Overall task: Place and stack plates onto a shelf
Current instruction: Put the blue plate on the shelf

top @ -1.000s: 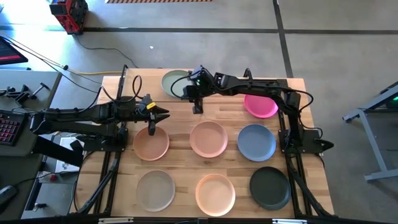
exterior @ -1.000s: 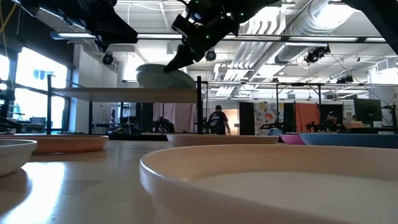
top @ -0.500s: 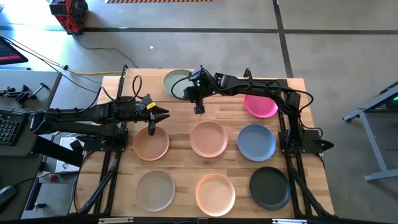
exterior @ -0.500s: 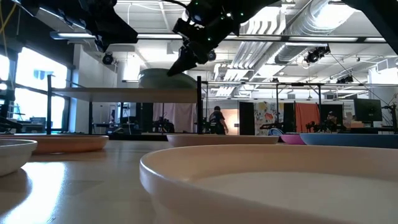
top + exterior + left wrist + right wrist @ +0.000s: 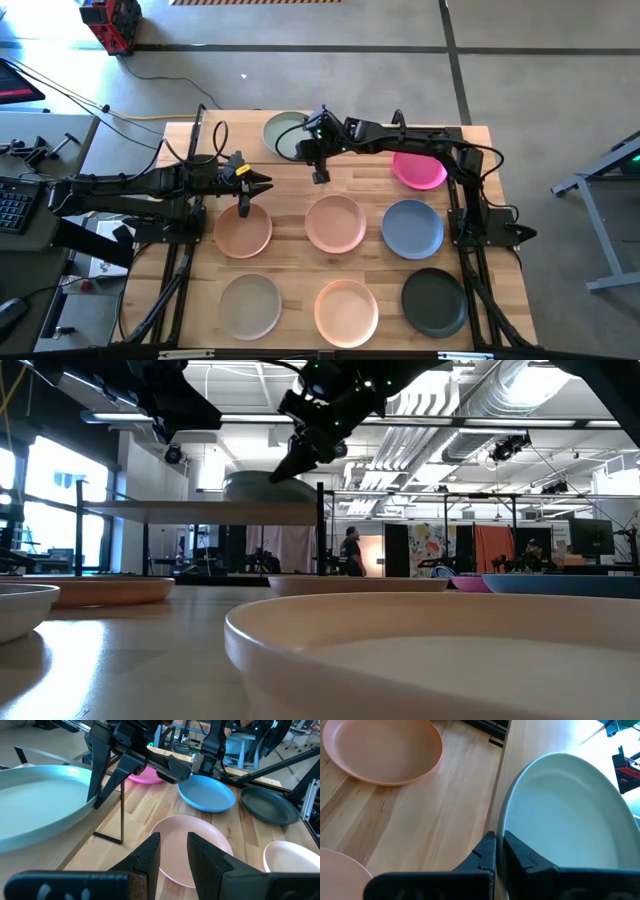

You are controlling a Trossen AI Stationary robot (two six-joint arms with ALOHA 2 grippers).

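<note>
The pale green plate lies level on the shelf at the table's far left, bottom down; the low view shows the plate on the shelf board. My right gripper reaches across from the right and is shut on the plate's right rim. My left gripper hovers open over the table beside a peach plate, holding nothing. A pink plate, magenta plate, slate blue plate, beige-grey plate, second peach plate and charcoal plate rest flat on the tabletop. My right gripper pinches the pale green plate's rim on the side facing the table's right, one finger inside the dish and one outside. The fingers slant down from the right. The plate sits level with its bottom on the shelf board.
Black shelf posts stand at the shelf's corners, one close under my right gripper. The shelf's left half is bare. Loose plates fill most of the tabletop in three columns. A person walks in the room far behind.
My right gripper has lowered and levelled the pale green plate: a second ago it hung tilted over the shelf, now it lies flat on the board. The gripper has stayed shut on the rim and has held still for the last half second.
</note>
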